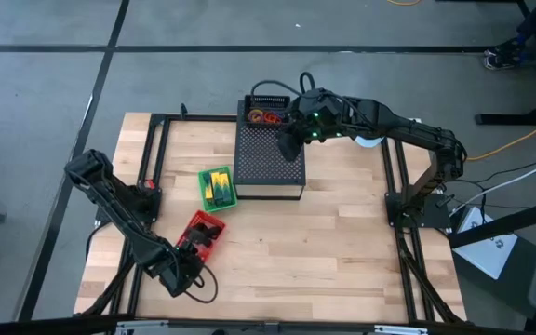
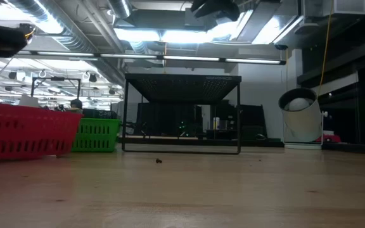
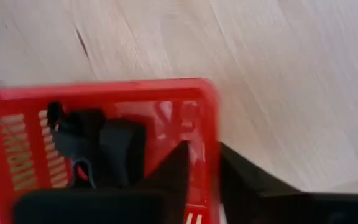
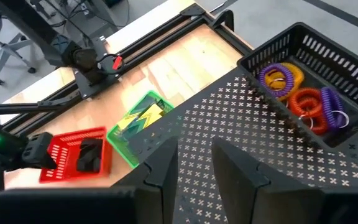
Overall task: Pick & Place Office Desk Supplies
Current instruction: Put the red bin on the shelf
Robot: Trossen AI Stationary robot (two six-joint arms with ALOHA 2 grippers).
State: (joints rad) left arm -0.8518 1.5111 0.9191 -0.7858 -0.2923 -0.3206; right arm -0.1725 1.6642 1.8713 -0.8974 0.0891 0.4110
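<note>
My right gripper point(image 1: 289, 141) hangs above the large black perforated box point(image 1: 270, 160) at the far middle of the table point(image 1: 342, 242), empty, its fingers point(image 4: 160, 163) spread apart with a clear gap between them. On top of that box, at its far end, sits a black wire basket point(image 4: 303, 43) holding coiled rings: a purple-and-yellow one point(image 4: 279, 76), an orange one point(image 4: 303, 102) and a purple one point(image 4: 332, 107), all lying close together.

My left gripper point(image 1: 194, 249) is down at the red basket point(image 1: 203, 234) near the front left of the table. One of my fingers point(image 3: 173, 171) reaches inside the basket and the other lies outside its wall, so the rim sits between them; I cannot tell whether they press on it. Small black clips point(image 3: 98, 140) lie inside the red basket.

A green basket point(image 1: 218, 188) stands between the red basket and the perforated box, just beside the box, with yellow-and-green crayon boxes point(image 4: 143, 116) in it.
</note>
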